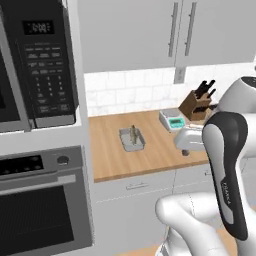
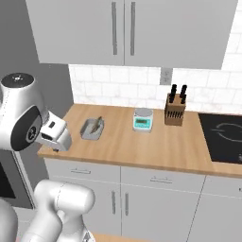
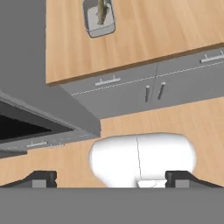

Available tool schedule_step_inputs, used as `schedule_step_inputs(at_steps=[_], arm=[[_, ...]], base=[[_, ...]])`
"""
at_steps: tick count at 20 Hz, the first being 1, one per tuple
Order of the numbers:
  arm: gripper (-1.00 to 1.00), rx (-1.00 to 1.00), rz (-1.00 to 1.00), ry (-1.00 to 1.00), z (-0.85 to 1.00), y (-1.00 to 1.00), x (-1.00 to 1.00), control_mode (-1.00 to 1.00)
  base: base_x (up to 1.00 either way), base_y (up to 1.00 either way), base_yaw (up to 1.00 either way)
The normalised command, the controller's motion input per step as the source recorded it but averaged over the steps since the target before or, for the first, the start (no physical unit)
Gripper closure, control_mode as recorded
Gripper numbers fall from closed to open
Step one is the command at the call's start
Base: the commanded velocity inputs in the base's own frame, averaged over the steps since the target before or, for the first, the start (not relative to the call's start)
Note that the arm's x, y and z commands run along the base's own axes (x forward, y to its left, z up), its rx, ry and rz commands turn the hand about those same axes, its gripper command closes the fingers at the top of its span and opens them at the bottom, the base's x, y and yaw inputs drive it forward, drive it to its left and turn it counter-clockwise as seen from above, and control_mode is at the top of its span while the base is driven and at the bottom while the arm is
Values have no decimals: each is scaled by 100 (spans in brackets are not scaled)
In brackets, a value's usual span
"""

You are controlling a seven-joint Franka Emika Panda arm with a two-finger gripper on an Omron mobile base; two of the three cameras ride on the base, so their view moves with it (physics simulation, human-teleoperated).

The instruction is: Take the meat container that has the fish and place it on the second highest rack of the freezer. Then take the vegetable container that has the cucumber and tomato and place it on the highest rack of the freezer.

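The gripper hangs out over the floor in front of the counter, and in the hand view its two dark fingertips stand wide apart with nothing between them. The hand sits near the counter's front edge in both base views, well short of the tray. The grey fish tray rests on the wooden counter, toward its left part and about midway between front edge and wall; from the right base view the tray lies left of the scale, and in the hand view it sits at the top, tray upright and untouched. The fish inside looks like a brownish piece standing up from the tray floor; its detail is too small to make out. To the right of the tray sits a small scale with a green display, and right again a knife block against the tiled wall. Further right is a black cooktop. On the far left of the left base view a microwave sits above an oven. Grey cabinets hang over the counter.
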Motion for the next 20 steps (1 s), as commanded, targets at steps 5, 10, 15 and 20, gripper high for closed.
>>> schedule_step_inputs(at_steps=[5, 10, 15, 20], arm=[[-100, 1, -1, 3, -3, 2, 6, -100], [-100, 1, -17, 2, -43, 17, 66, -100], [-100, 0, -25, 1, -81, 24, 100, -100], [-100, 0, -18, 5, -91, 32, 100, -100]], base=[[52, -14, -1], [0, 0, 0], [0, 0, 0], [0, 0, 0]])
